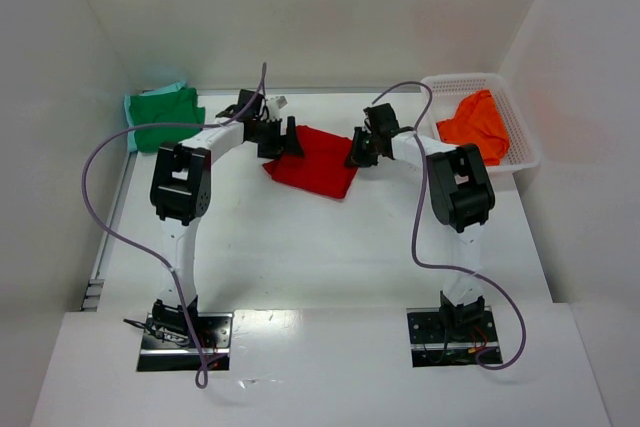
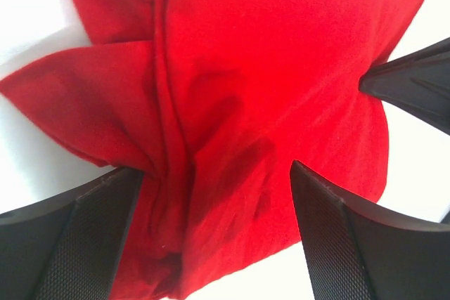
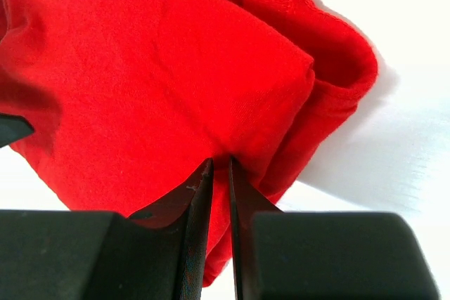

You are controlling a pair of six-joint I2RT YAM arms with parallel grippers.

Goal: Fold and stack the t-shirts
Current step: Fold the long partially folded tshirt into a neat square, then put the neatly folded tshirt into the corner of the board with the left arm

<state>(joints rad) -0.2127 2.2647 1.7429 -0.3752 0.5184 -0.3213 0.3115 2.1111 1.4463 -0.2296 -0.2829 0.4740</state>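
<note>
The middle t-shirt (image 1: 312, 165) lies on the counter (image 1: 320, 247), towards the back and about midway across. The left claw (image 1: 285, 142) sits over its left edge and the right claw (image 1: 357, 154) is at its right edge, so the cloth lies between them. The corner t-shirt (image 1: 163, 119) lies in the back left corner of the counter, well apart from the middle one. The basket (image 1: 528, 152) stands at the back right, with the third t-shirt (image 1: 478, 125) inside it. The left base (image 1: 185, 335) and the right base (image 1: 452, 332) stand at the near edge, in front of everything.
</note>
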